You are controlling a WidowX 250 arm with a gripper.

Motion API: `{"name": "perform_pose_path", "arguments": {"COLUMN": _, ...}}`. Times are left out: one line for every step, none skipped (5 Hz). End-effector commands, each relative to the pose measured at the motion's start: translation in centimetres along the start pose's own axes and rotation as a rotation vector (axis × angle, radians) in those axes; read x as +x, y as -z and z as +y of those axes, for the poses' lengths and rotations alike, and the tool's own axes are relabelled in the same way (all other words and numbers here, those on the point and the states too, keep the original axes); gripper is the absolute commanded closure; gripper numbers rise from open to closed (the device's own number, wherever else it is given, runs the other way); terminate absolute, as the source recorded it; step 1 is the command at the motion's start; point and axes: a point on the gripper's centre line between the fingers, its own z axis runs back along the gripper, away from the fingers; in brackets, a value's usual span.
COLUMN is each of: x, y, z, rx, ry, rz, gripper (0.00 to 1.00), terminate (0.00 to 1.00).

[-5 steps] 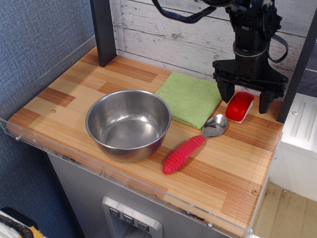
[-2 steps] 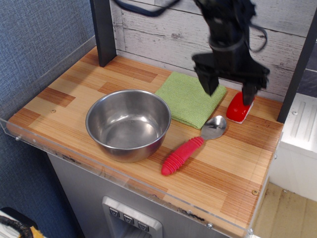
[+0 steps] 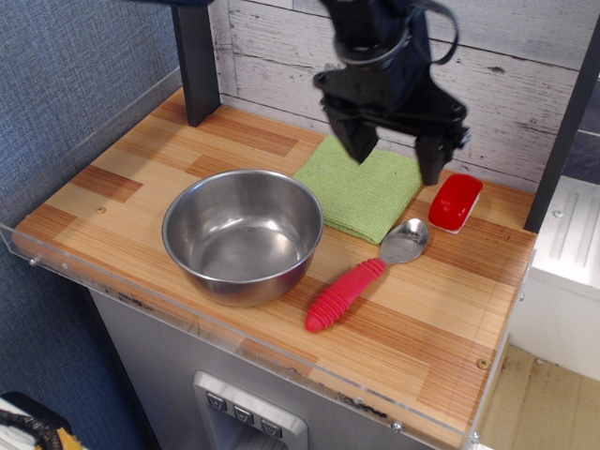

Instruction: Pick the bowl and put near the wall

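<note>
One second has carried the gripper point(image 3: 396, 159) leftward along the back of the worktop point(image 3: 441, 309): it hung over the red block point(image 3: 456, 201) at the right rear, and now it hangs above the green cloth point(image 3: 361, 187), jaws spread wide with nothing between them. The red block, formerly half hidden behind the fingers, shows whole now, just beside the cloth's right edge. Nothing else has shifted. The bowl point(image 3: 243, 234) sits upright and empty at the left-centre of the worktop, its rim close against the cloth's near-left edge, well apart from the wall point(image 3: 281, 47) of whitewashed planks at the back. The spoon point(image 3: 364, 274) lies to the bowl's right, red ribbed handle pointing toward the front edge, metal head near the cloth's front corner. The worktop is striped light and brown wood with a clear plastic lip point(image 3: 234, 342) along its front and right edges. A dark post point(image 3: 195, 61) stands at the rear left corner. A blue textured panel point(image 3: 66, 84) fills the left side, and a grey cabinet front point(image 3: 178, 375) drops below the worktop.
</note>
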Motion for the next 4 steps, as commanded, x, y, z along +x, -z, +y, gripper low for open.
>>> {"name": "perform_pose_path", "arguments": {"x": -4.7, "y": 3.5, "z": 4.0, "rx": 0.054, "ry": 0.046, "rz": 0.179, "gripper": 0.0, "terminate": 0.0}}
{"name": "perform_pose_path", "arguments": {"x": -6.2, "y": 5.0, "z": 5.5, "rx": 0.058, "ry": 0.045, "rz": 0.225, "gripper": 0.0, "terminate": 0.0}}
{"name": "perform_pose_path", "arguments": {"x": -5.9, "y": 5.3, "z": 5.5, "rx": 0.065, "ry": 0.055, "rz": 0.245, "gripper": 0.0, "terminate": 0.0}}
{"name": "perform_pose_path", "arguments": {"x": -5.8, "y": 4.5, "z": 5.3, "rx": 0.05, "ry": 0.086, "rz": 0.187, "gripper": 1.0, "terminate": 0.0}}
